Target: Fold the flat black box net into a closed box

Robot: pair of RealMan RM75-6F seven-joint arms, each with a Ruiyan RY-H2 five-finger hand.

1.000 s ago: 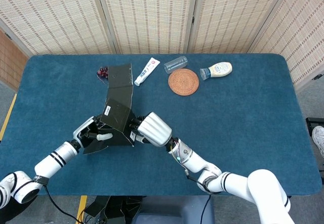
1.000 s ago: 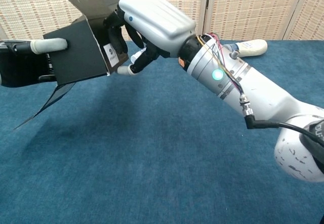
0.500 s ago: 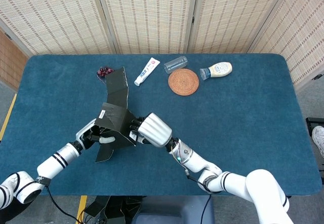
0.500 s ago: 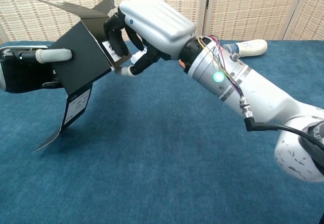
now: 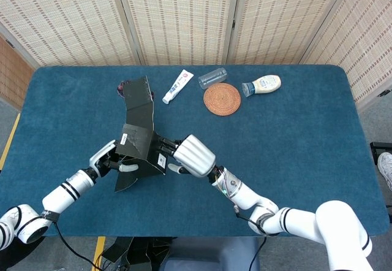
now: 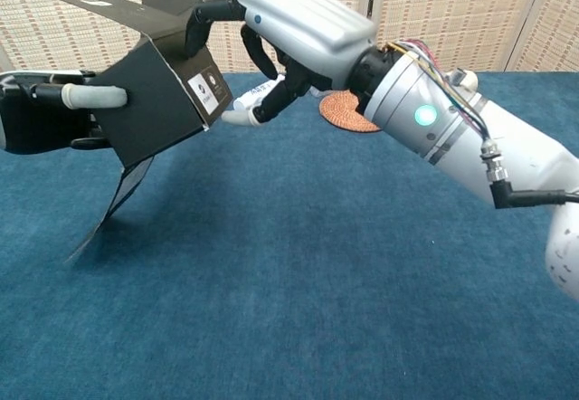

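Blue surface (image 5: 294,136), reed screens behind. Black box net (image 5: 139,137) half-formed, held above near-left area. Left robot hand (image 5: 111,160) pinches side panel; right robot hand (image 5: 191,156) fingers seemingly hooked on edge. Next: fold far flap shut.

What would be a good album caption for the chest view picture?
Two robot hands, left and right, hold a half-folded black box above the blue table.

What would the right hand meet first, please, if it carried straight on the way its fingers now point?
Most likely the black box: the right hand points left at it, with fingers already at its top edge. Beyond it lies the left hand.
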